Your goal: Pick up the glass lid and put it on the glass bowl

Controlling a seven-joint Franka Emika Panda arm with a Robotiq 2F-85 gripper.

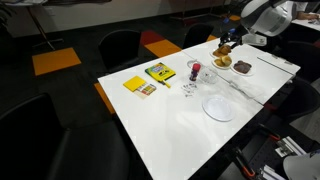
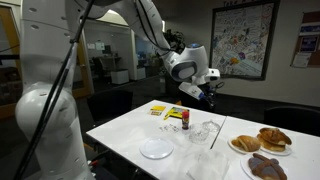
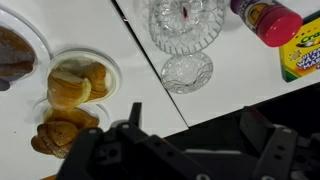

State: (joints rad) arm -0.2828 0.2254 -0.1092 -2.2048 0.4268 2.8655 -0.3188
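Observation:
The glass bowl [image 3: 187, 22], a clear cut-glass vessel, stands on the white table near the top of the wrist view. It also shows in both exterior views [image 1: 191, 71] [image 2: 208, 128]. A smaller round glass piece, the glass lid [image 3: 187, 72], lies on the table just beside it, and shows in both exterior views [image 1: 189, 89] [image 2: 193, 131]. My gripper [image 3: 195, 130] is open and empty. It hangs high above the table edge, apart from both glass pieces, near the pastry plates [image 1: 228, 45] [image 2: 208, 92].
A red-capped bottle [image 3: 268, 20] and a yellow crayon box [image 3: 303, 55] stand beside the bowl. Plates with croissants [image 3: 80, 82] and other pastries [image 1: 243, 68] sit at one end. A large pale round disc [image 1: 218, 107] lies near the table's edge. Dark chairs surround the table [image 1: 180, 130].

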